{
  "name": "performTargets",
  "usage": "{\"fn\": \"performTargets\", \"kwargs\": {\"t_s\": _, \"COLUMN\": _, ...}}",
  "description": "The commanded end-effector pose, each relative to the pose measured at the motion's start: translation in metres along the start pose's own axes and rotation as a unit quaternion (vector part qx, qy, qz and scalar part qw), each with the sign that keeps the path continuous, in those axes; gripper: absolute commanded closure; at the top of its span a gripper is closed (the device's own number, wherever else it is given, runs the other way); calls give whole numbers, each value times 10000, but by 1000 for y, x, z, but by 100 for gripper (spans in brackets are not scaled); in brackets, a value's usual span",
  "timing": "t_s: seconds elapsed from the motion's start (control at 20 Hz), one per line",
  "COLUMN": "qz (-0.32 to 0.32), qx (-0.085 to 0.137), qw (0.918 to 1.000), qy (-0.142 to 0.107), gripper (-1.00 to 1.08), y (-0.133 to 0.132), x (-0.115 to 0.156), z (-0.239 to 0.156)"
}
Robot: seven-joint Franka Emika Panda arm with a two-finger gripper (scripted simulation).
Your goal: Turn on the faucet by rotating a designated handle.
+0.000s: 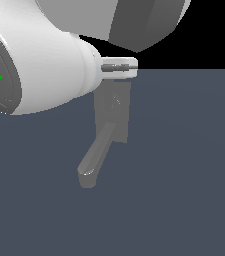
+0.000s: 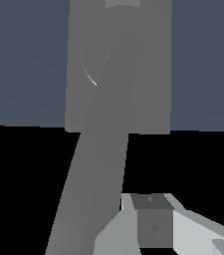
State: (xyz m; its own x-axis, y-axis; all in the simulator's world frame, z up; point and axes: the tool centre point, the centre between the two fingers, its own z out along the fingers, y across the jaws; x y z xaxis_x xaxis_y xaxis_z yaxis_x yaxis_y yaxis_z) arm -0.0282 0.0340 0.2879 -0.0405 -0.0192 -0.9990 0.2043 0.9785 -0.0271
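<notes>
The grey faucet stands in the middle of the exterior view, with a rectangular back plate (image 1: 115,112) and a thick spout (image 1: 93,160) that slants down toward the exterior view's left. My gripper (image 1: 120,66) hangs at the plate's upper edge, its jaws together with nothing between them. In the wrist view the back plate (image 2: 151,64) fills the middle. A broad grey bar (image 2: 96,174) runs from its round hub past one fingertip (image 2: 153,223). Whether that bar is the spout or the handle cannot be told. The handle does not stand out in the exterior view.
The bulky white arm (image 1: 39,65) covers the upper part of the exterior view on its left side. A flat blue-grey floor (image 1: 184,175) surrounds the faucet. Beyond the floor the background is black.
</notes>
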Motion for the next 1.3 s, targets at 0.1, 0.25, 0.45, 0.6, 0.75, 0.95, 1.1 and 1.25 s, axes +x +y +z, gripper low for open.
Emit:
{"fn": "performTargets", "kwargs": {"t_s": 0.1, "qz": 9, "qx": 59, "qw": 10000, "qy": 3, "gripper": 108, "y": -15, "x": 4, "z": 2}}
{"fn": "performTargets", "kwargs": {"t_s": 0.25, "qz": 16, "qx": 72, "qw": 10000, "qy": -29, "gripper": 108, "y": -27, "x": 4, "z": 3}}
{"fn": "performTargets", "kwargs": {"t_s": 0.45, "qz": 24, "qx": 89, "qw": 9999, "qy": -71, "gripper": 108, "y": -43, "x": 4, "z": 5}}
{"fn": "performTargets", "kwargs": {"t_s": 0.6, "qz": 31, "qx": 101, "qw": 9999, "qy": -103, "gripper": 108, "y": -55, "x": 4, "z": 6}}
{"fn": "performTargets", "kwargs": {"t_s": 0.75, "qz": 37, "qx": 114, "qw": 9998, "qy": -135, "gripper": 108, "y": -67, "x": 4, "z": 7}}
{"fn": "performTargets", "kwargs": {"t_s": 0.95, "qz": 43, "qx": 128, "qw": 9998, "qy": -167, "gripper": 108, "y": -79, "x": 4, "z": 8}}
{"fn": "performTargets", "kwargs": {"t_s": 1.1, "qz": 18, "qx": 102, "qw": 9999, "qy": -28, "gripper": 108, "y": -78, "x": 20, "z": 0}}
{"fn": "performTargets", "kwargs": {"t_s": 1.25, "qz": 22, "qx": 106, "qw": 9999, "qy": -49, "gripper": 108, "y": -85, "x": 25, "z": 1}}
